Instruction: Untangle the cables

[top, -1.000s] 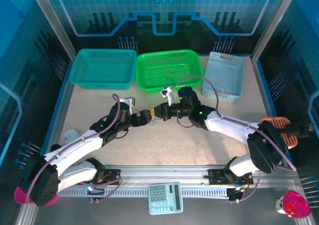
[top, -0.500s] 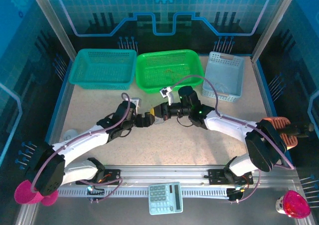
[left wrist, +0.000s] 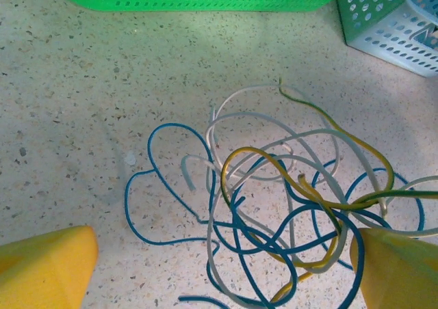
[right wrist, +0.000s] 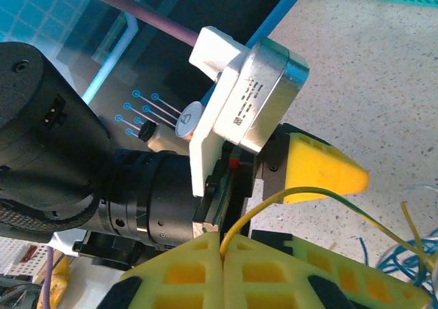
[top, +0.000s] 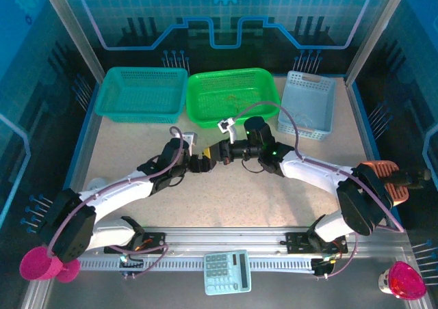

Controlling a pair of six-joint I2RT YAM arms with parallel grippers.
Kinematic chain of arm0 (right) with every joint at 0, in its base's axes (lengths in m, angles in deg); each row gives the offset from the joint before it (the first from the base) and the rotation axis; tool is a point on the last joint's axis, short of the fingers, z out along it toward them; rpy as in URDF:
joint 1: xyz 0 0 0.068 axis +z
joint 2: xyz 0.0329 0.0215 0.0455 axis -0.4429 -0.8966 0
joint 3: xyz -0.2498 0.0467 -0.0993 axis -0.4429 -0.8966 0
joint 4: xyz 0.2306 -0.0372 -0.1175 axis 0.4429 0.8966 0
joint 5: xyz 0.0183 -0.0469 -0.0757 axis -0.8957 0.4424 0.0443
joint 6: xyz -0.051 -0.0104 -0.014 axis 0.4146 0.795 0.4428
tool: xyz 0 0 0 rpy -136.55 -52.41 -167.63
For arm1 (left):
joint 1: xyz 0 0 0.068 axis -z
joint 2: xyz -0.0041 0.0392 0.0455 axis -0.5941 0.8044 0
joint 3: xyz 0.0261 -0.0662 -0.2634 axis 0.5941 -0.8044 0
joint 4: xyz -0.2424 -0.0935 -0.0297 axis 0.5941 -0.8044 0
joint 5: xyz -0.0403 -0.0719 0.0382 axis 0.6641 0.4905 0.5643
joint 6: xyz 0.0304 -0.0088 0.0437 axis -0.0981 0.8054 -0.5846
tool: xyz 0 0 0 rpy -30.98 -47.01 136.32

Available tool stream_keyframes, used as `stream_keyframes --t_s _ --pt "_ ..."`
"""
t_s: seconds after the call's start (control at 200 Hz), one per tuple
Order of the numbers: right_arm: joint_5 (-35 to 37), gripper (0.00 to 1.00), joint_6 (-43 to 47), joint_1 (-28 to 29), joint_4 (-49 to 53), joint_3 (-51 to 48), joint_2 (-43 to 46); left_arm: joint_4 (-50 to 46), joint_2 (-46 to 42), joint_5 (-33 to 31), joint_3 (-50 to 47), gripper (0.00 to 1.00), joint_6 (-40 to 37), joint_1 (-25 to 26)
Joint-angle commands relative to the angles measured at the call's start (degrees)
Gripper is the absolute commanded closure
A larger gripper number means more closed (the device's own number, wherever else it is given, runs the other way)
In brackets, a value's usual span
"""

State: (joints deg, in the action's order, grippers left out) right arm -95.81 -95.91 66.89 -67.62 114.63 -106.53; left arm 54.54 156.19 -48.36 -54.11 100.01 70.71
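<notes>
The speckled beige surface [top: 123,138] is viewed from high above and behind the arm bases, facing down and forward. The same surface is seen closely from the left wrist, facing down onto the tangled blue, white and yellow cables [left wrist: 274,206], and from the right wrist, low along the yellow foam-padded right gripper [right wrist: 221,239].

— How many baskets do I have on the bench?
— Three: a teal basket [top: 142,93], a green basket [top: 233,96], a pale blue basket [top: 309,102].
— And cables?
— Three colours: blue cable [left wrist: 236,234], white cable [left wrist: 260,114], yellow cable [left wrist: 246,150]. I cannot count the strands apart.
— Hands?
— Two: my left hand [top: 202,163], my right hand [right wrist: 220,240]. One calculator [top: 228,271].
</notes>
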Motion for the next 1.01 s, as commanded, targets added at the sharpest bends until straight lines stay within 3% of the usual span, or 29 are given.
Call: stream_keyframes --t_s 0.0,0.495,0.755,1.0 --pt "-0.66 1.00 -0.01 0.81 0.06 1.18 -0.63 5.99 -4.22 2.20 -1.66 0.03 0.55 0.83" --pt "0.08 1.00 -0.36 0.62 0.56 1.80 -1.34 3.82 -13.20 5.36 -5.83 0.01 2.14 0.81" --pt "0.51 1.00 -1.45 0.16 0.26 1.77 -1.76 3.46 -19.53 3.58 -9.30 0.01 2.67 0.85" --pt "-1.51 1.00 -3.21 0.14 -2.09 2.24 -3.27 3.29 -18.44 2.88 -9.40 0.01 2.23 0.85"
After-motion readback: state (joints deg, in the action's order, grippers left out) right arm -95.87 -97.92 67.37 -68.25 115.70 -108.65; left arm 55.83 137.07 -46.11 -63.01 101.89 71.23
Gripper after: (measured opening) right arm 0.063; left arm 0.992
